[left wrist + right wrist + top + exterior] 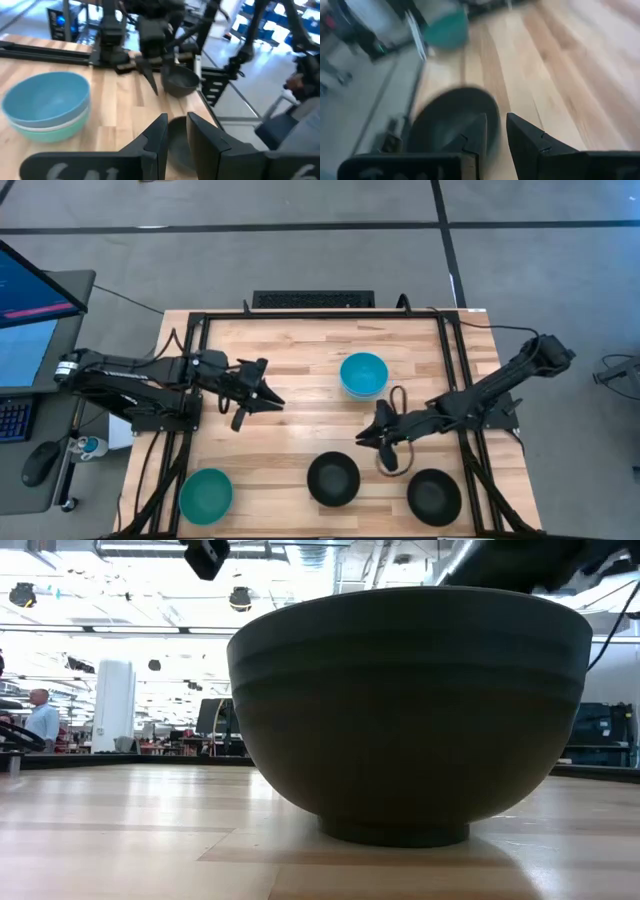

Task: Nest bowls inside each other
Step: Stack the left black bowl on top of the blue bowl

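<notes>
A stack of bowls [362,375] stands right of the table's middle. In the left wrist view the stack [47,107] shows a cyan bowl on top, a white rim under it and a mint-green bowl lowest. Two black bowls [332,478] [434,495] and a teal-green bowl [206,493] rest on their bases near the near edge. One black bowl [410,710] fills the low view. My left gripper [262,395] hovers open left of the stack. My right gripper [368,436] is open, between the stack and the black bowls; its wrist view looks over a black bowl [452,125].
Black rails [455,370] run along the table's left, far and right sides. A cable loop [397,396] hangs by the right arm. Bare wood lies between the left gripper and the teal-green bowl. A monitor and a mouse [40,463] sit off the table's left.
</notes>
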`<control>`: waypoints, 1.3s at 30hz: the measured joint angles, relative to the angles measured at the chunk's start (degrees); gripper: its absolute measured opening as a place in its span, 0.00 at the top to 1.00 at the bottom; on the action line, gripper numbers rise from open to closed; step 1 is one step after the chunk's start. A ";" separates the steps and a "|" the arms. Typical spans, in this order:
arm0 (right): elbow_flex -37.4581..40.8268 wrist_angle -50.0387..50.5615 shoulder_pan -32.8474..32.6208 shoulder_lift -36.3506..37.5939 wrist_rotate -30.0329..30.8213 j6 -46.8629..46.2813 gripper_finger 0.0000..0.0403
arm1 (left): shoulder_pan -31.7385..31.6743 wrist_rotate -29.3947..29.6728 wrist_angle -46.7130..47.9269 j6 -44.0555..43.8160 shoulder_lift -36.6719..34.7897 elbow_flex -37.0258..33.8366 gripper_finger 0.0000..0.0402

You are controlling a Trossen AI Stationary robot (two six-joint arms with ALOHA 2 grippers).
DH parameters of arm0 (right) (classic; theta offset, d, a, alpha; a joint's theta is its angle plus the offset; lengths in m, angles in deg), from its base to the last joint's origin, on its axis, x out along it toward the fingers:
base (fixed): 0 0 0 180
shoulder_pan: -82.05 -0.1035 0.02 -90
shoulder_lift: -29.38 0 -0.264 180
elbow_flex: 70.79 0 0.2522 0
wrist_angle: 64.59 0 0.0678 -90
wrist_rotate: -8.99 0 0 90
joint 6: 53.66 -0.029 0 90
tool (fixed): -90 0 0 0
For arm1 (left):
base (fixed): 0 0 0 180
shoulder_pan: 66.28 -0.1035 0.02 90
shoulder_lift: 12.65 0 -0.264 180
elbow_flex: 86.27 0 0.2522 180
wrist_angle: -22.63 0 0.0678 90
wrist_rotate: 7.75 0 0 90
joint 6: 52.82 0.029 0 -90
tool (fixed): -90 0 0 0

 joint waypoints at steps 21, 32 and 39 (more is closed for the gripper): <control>-16.78 16.87 2.92 -16.40 -9.98 0.09 0.69 | -0.01 0.14 -2.18 -0.56 -0.17 1.22 0.85; -18.66 16.41 3.10 -22.06 -13.15 -0.03 0.69 | -0.01 0.04 -2.07 -0.14 -0.15 1.22 0.85; -18.73 15.84 4.86 -21.34 -13.13 -0.38 0.69 | -0.01 -0.53 -1.87 0.14 -0.15 1.24 0.85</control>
